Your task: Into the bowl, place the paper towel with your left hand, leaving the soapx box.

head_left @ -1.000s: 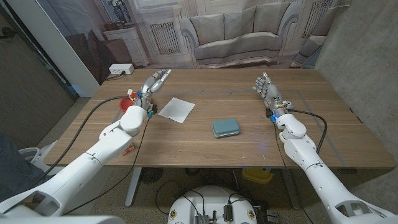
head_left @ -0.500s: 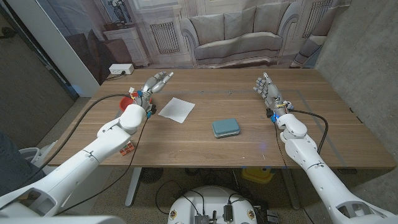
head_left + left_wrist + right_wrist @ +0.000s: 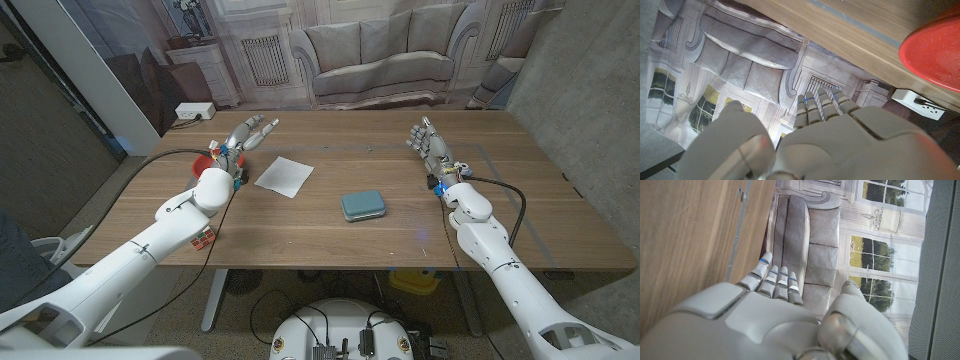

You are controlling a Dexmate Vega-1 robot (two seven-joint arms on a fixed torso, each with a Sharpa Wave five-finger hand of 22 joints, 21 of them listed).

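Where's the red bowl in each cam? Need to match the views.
Head view: red bowl at the table's left side, mostly hidden behind the left robot hand, left of the paper towel.
Left wrist view: red bowl at the right edge, on the wood.
Right wrist view: not in it.
Shared landmark: the wooden table.

Both arms wear smooth white rounded shells. A black cable runs along each forearm. The left hand and right hand are metallic grey, with segmented fingers carrying small blue marks; blue and yellow fittings sit at the wrists.
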